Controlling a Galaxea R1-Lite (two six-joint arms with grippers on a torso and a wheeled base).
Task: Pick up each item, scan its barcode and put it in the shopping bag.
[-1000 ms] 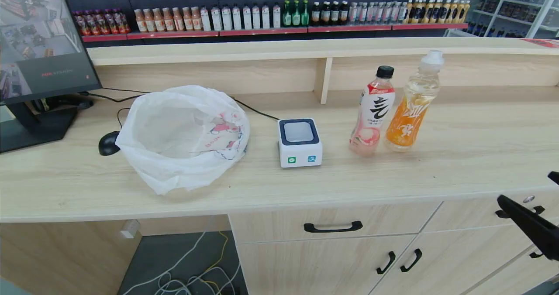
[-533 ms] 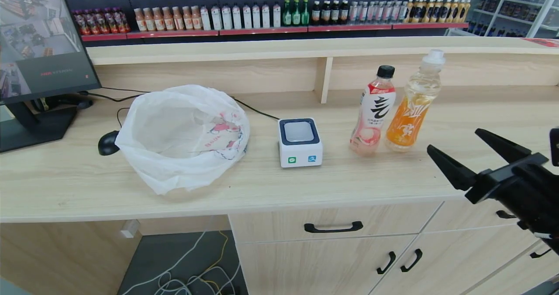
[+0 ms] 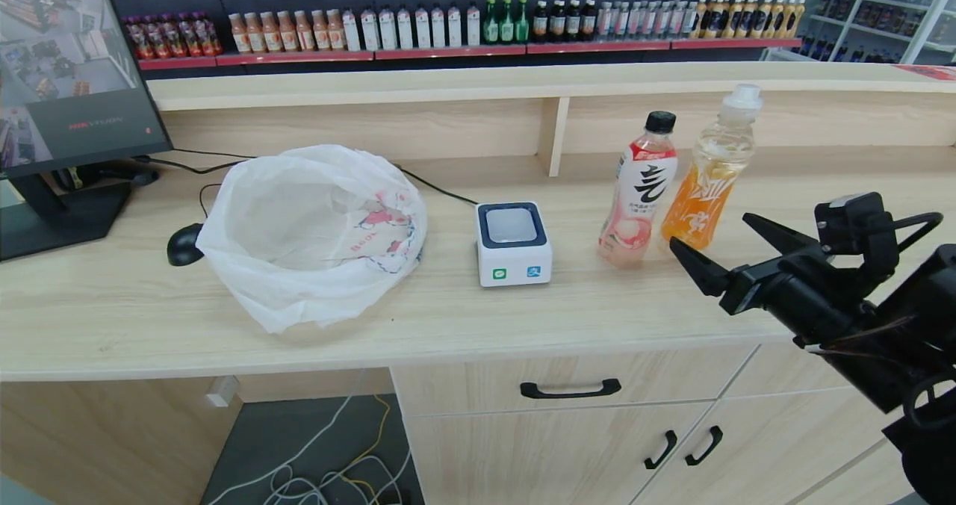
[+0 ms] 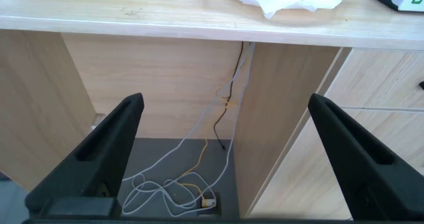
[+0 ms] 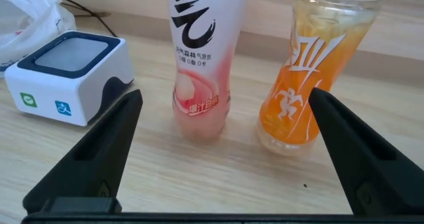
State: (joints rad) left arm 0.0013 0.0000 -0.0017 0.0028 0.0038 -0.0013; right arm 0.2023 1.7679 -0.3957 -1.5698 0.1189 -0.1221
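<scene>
On the worktop [image 3: 448, 311], left to right: monitor [image 3: 67, 64] at the far left, mouse [image 3: 183, 243] just beside the shopping bag [image 3: 314, 228], barcode scanner [image 3: 513, 243] near the bag's right side, then two upright bottles. Screw-cap drink bottle [image 3: 638, 191] left of sports-cap drink bottle [image 3: 709, 169], close together. Behind all, a raised ledge [image 3: 373, 83]; farther back, a shelf of bottles [image 3: 463, 27]. Below the worktop, drawers [image 3: 571, 389].
</scene>
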